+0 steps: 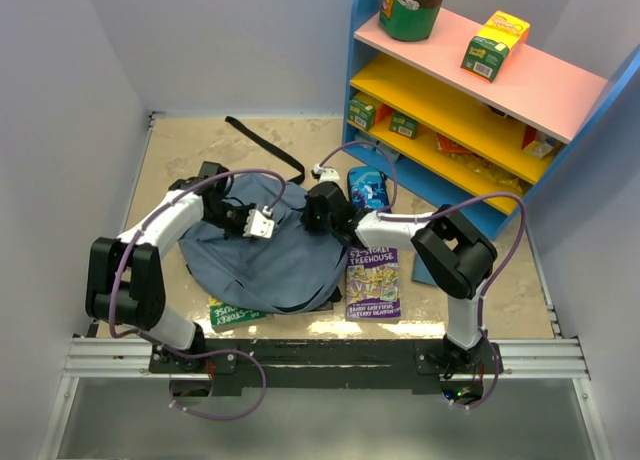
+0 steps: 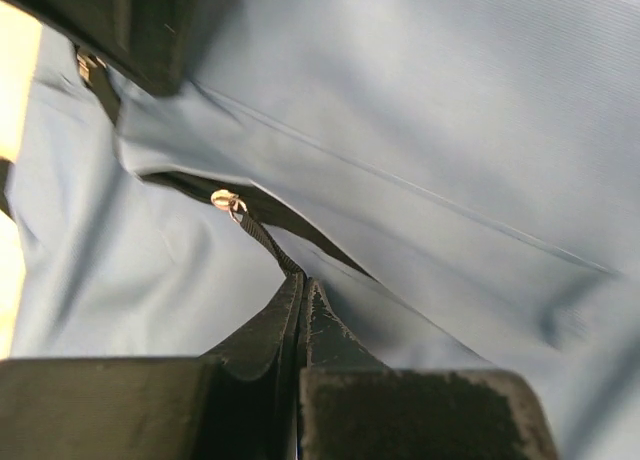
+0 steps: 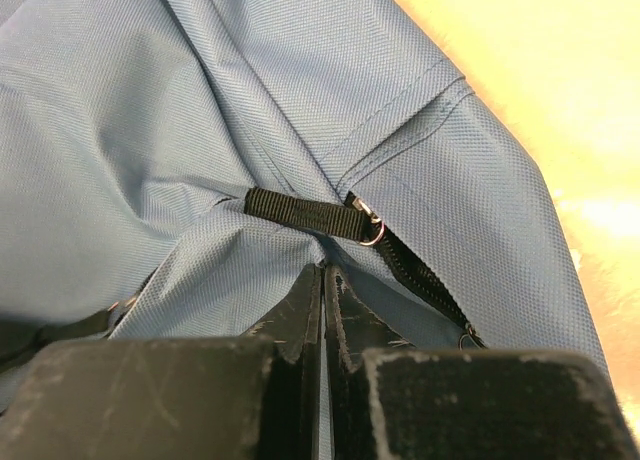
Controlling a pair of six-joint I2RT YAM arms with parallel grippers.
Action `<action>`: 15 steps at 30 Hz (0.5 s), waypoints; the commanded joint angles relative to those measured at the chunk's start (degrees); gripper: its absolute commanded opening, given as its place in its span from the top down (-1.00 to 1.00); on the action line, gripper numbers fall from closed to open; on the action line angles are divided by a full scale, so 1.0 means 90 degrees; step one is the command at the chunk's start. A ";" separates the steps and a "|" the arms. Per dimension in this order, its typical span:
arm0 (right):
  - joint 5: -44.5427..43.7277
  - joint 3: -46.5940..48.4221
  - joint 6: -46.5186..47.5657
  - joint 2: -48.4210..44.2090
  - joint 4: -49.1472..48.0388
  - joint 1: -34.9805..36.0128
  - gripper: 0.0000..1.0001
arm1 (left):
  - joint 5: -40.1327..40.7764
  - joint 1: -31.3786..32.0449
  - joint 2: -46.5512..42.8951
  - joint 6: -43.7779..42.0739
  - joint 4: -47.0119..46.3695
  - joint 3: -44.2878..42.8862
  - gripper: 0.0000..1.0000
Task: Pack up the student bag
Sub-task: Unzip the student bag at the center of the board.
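Observation:
The slate-blue student bag (image 1: 268,255) lies flat in the middle of the table. My left gripper (image 1: 250,223) is at its upper left part. In the left wrist view this gripper (image 2: 302,282) is shut on the black zipper pull strap (image 2: 264,237), which runs from a metal ring (image 2: 228,200) on the zipper. My right gripper (image 1: 310,218) is at the bag's upper right. In the right wrist view it (image 3: 323,270) is shut on a pinch of bag fabric (image 3: 200,130) just below a black pull tab (image 3: 305,212) and its ring.
A purple Treehouse book (image 1: 373,280) lies right of the bag. A green book (image 1: 233,312) pokes out under its near edge. A dark-blue printed pencil case (image 1: 368,188) lies behind the right gripper. A black strap (image 1: 265,148) trails towards the back. A blue shelf (image 1: 480,100) stands at the right.

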State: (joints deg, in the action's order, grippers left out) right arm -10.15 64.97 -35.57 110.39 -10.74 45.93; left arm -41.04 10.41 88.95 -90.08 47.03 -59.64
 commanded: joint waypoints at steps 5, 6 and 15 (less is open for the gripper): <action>-0.0883 -0.0022 -0.0012 0.0000 0.0022 -0.0211 1.00 | 0.0135 -0.0210 -0.0878 -0.0098 0.0576 0.0434 1.00; -0.0922 -0.0022 -0.0012 0.0020 0.0012 -0.0230 1.00 | 0.0194 -0.0220 -0.0937 -0.0088 0.0663 0.0483 1.00; -0.1254 0.0115 -0.0149 0.0225 0.0061 -0.0357 1.00 | 0.0847 -0.0542 -0.1660 -0.0225 0.1609 0.0961 1.00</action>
State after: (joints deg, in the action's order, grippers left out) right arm -13.87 64.97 -36.32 111.04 -10.96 45.25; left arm -37.60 6.96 76.44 -90.48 54.13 -53.71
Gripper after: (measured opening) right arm 0.010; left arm 0.012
